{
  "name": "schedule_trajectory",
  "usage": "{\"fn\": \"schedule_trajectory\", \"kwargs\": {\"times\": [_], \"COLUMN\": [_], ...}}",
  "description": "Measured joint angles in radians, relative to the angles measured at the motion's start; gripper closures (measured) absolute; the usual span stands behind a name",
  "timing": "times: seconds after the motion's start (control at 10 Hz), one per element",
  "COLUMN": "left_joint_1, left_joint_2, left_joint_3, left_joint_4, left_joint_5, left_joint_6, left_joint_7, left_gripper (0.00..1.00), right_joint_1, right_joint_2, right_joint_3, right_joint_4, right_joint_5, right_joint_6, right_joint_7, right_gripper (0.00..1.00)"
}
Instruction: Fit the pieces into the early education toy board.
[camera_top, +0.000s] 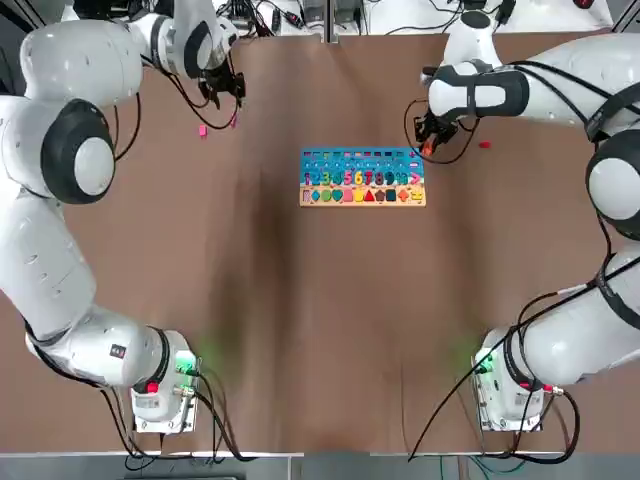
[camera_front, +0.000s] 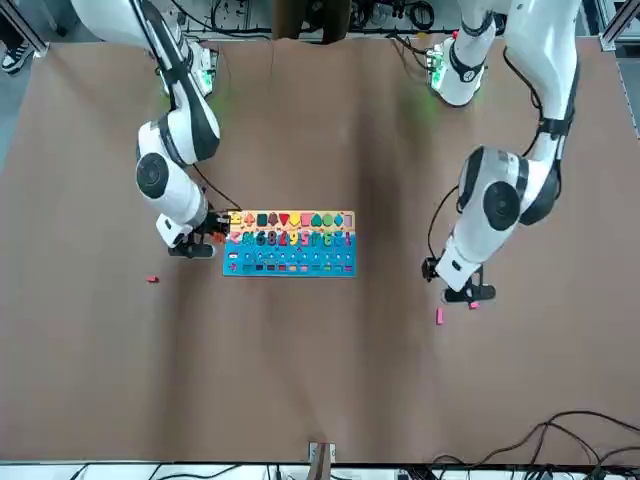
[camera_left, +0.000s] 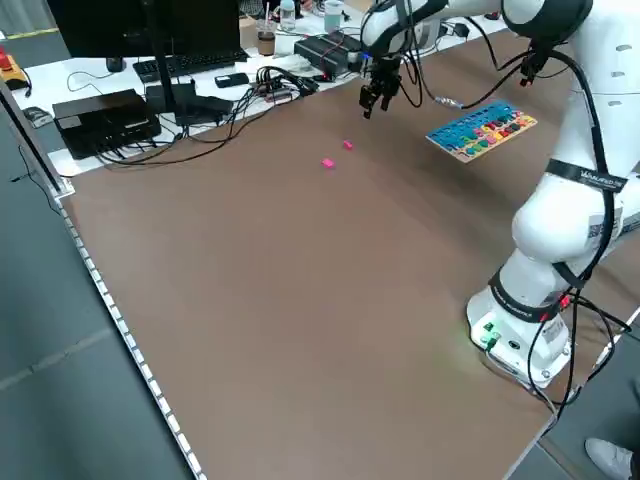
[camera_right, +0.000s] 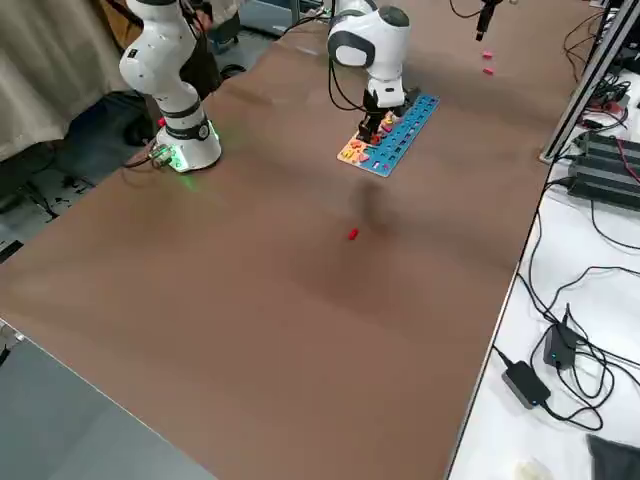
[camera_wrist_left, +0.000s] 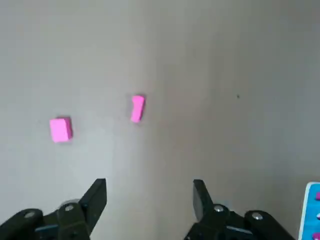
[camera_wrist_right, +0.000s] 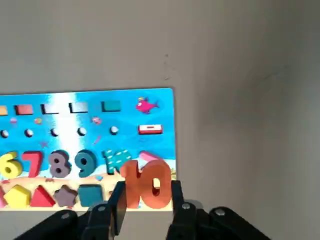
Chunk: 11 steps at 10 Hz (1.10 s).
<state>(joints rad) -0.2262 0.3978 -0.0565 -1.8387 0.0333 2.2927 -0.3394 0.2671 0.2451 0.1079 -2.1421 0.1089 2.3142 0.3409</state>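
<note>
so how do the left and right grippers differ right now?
The left gripper has its fingers spread and empty, above bare table near two small pink pieces. The right gripper is shut on an orange number-10 piece, at the end of the blue-and-wood toy board. Both point down at the brown table.

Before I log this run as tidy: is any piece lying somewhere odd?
Yes. Two pink pieces lie loose on the table, far from the board, under the open left tool. A small red piece sits stray off the board's other side. The right tool holds an orange 10.
</note>
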Motion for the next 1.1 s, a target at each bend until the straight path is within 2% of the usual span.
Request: {"fn": "schedule_trajectory", "kwargs": {"times": [0.2, 0.5, 0.8, 1.1], "left_joint_1": [0.015, 0.043, 0.067, 0.066], "left_joint_2": [0.033, 0.114, 0.156, 0.168], "left_joint_3": [0.000, 0.001, 0.001, -0.002], "left_joint_4": [0.048, 0.124, 0.144, 0.145], "left_joint_5": [0.000, 0.000, 0.000, 0.001], "left_joint_6": [0.000, 0.000, 0.001, 0.003], "left_joint_7": [0.021, 0.076, 0.105, 0.106], "left_gripper": [0.22, 0.22, 0.22, 0.22], "right_joint_1": [0.038, 0.076, 0.077, 0.083], "right_joint_2": [0.008, 0.079, 0.124, 0.133], "right_joint_3": [0.006, 0.007, 0.006, 0.009], "right_joint_4": [-0.008, -0.027, -0.042, -0.053], "right_joint_5": [0.012, 0.014, 0.014, 0.014], "right_joint_6": [0.061, 0.175, 0.237, 0.247], "right_joint_7": [0.002, 0.003, 0.003, 0.003], "right_gripper": [0.60, 0.60, 0.60, 0.60]}}
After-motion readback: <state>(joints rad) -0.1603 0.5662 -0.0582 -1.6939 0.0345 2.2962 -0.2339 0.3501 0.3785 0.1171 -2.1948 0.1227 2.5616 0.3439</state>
